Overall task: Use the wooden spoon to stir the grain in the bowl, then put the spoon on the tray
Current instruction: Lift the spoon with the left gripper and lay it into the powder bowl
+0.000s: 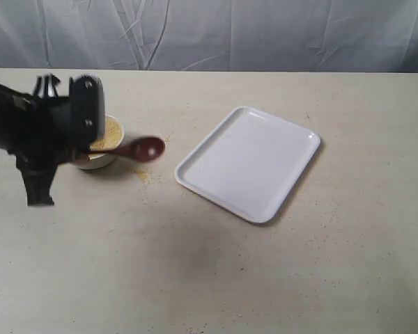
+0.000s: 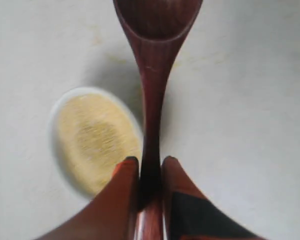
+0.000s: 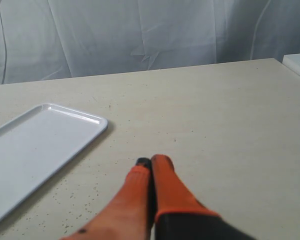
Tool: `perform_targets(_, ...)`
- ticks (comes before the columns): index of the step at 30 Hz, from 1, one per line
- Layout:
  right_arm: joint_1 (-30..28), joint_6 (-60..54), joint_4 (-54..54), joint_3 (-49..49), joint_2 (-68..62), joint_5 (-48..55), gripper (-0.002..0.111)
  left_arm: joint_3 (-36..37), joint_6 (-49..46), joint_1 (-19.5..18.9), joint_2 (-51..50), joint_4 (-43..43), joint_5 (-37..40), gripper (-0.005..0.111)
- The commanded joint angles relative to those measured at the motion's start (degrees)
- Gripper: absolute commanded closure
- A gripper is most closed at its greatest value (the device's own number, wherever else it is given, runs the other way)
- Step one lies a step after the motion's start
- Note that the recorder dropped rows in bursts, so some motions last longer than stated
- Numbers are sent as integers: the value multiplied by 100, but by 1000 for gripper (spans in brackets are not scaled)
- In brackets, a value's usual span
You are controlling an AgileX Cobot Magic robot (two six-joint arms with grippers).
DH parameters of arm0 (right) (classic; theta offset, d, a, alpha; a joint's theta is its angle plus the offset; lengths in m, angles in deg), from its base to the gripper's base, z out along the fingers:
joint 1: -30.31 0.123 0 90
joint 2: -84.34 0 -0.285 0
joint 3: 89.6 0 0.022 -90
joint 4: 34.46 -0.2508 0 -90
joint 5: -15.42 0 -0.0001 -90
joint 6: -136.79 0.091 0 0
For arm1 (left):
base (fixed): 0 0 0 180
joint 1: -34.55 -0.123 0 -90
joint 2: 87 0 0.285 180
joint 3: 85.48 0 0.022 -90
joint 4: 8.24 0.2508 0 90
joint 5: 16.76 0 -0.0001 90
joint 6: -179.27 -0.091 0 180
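The dark reddish-brown wooden spoon [image 2: 152,80] is gripped low on its slim handle by the left gripper [image 2: 149,162]. The jaws are closed tight on the handle from both sides, so the oval scoop is left free and pointed right, toward the flat white rectangular tray [image 1: 251,163]. The scoop is seen outside the small round white ceramic bowl [image 1: 106,164], just right of its rim, with the handle crossing above the bowl's near edge. From this it is judged that the carry to the bowl is the step in hand.

The fine yellow-tan grain [image 2: 92,142] is heaped in the bowl at the left of the scene, beside the arm. A few stray granules [image 1: 143,175] are scattered on the pale surface [image 1: 216,278] just near of the spoon.

The tray is set at an angle well apart to the right, with bare surface between it and the bowl. A sideways path is therefore open, and only the tray's low raised rim has to be cleared.

The right gripper [image 3: 150,162] is held well above the surface to the right of the tray, its jaws pressed together on nothing. It is not seen in the exterior view, so no crowding of the tray is expected from it
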State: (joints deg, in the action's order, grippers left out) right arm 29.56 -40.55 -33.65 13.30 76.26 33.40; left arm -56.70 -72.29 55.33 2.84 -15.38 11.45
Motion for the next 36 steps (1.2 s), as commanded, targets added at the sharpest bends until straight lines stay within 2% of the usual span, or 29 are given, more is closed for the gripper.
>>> perform_targets(1,16,-7,-5,-11,30,-54,108,-431,690,-510,-12,715,-117,107)
perform_targets(7,16,-7,-5,-11,30,-54,108,-735,648,-1155,-678,769,-129,107)
perform_targets(11,16,-7,-5,-11,30,-54,108,-735,648,-1383,-1180,785,-339,107)
perform_targets(15,16,-7,-5,-11,30,-54,108,-735,648,-1394,-1613,760,-785,107)
perform_targets(18,16,-7,-5,-11,30,-54,108,-735,648,-1383,-1857,405,-1065,107)
perform_targets(25,16,-7,-5,-11,30,-54,108,-735,648,-1383,-2024,272,-1140,107)
perform_targets(28,16,-7,-5,-11,30,-54,108,-735,648,-1383,-2024,273,-1154,99)
perform_targets(33,16,-7,-5,-11,30,-54,108,-735,648,-1383,-2024,226,-1180,69)
perform_targets(36,16,-7,-5,-11,30,-54,108,-735,648,-1383,-2024,169,-1227,58)
